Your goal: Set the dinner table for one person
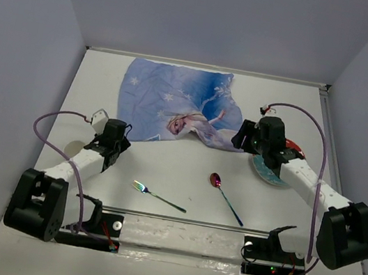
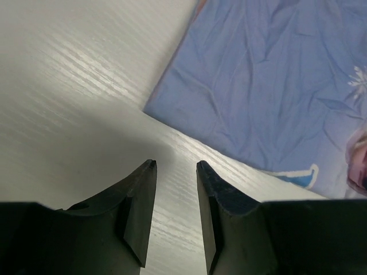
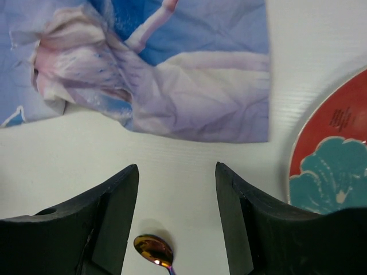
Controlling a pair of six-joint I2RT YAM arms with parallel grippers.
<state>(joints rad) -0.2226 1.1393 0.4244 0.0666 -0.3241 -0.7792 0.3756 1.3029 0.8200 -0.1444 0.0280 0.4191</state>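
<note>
Left gripper (image 2: 176,164), right gripper (image 3: 176,167): both parted, empty. Placemat (image 1: 175,104): skewed; risk, bunching if corners dragged unevenly.

Your top view looks down from above and behind the arm bases (image 1: 35,201) over the whole dinner table (image 1: 185,173). Your left wrist camera sits close, facing the placemat's (image 2: 269,86) near left corner. Your right wrist camera, equally close, shares placemat, plate (image 3: 338,149) and spoon (image 3: 153,251) with the top view.
</note>
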